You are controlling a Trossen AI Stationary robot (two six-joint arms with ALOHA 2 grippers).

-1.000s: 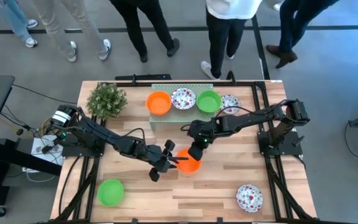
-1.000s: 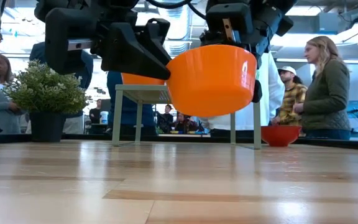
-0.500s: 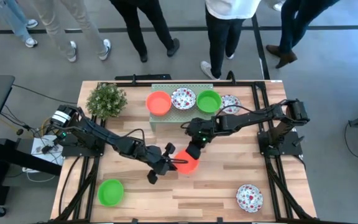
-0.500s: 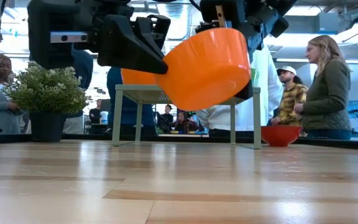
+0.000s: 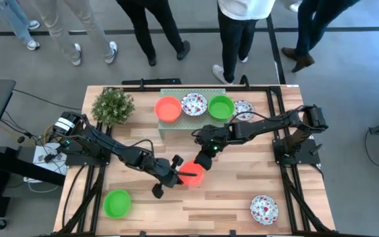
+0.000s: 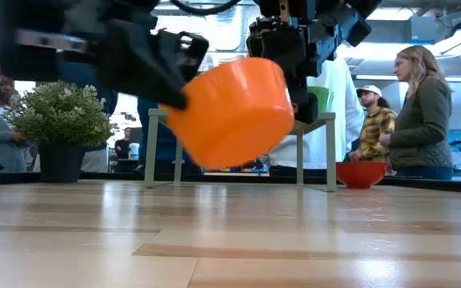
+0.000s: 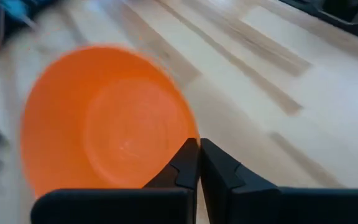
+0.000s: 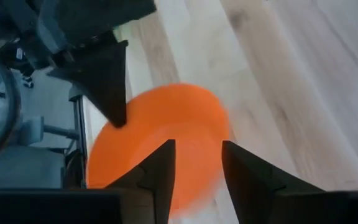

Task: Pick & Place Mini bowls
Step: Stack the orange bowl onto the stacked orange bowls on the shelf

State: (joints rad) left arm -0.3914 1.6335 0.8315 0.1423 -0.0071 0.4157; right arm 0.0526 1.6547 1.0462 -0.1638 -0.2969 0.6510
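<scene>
My left gripper (image 5: pixel 176 173) is shut on an orange mini bowl (image 5: pixel 193 175) in mid-air over the table's middle; the bowl (image 6: pixel 230 112) shows tilted in the low view. My right gripper (image 5: pixel 207 150) hangs open just to the far right of that bowl, and its fingers (image 8: pixel 160 168) stand apart above the bowl (image 8: pixel 166 118). On the pale green rack (image 5: pixel 196 120) sit an orange bowl (image 5: pixel 168 108), a floral bowl (image 5: pixel 194 104) and a green bowl (image 5: pixel 221 106). A green bowl (image 5: pixel 118 203) and a floral bowl (image 5: pixel 264 209) rest on the table's near side. My left gripper (image 7: pixel 199 163) pinches the orange bowl's rim (image 7: pixel 188 132) between its two fingers, which close nearly together on the wall. It reaches in from the table's left. The bowl is lifted clear of the table and tilted.
A potted plant (image 5: pixel 113 105) stands at the far left corner. Another floral bowl (image 5: pixel 243 108) lies right of the rack. Several people stand beyond the far edge (image 5: pixel 242 26). Bare wood lies between the two near bowls (image 5: pixel 189 207).
The orange bowl has come away from my right gripper and now hangs from my left gripper alone. My left gripper has drawn it toward the table's near left and a little lower, and the bowl has tilted further. My right gripper has stayed roughly in place.
</scene>
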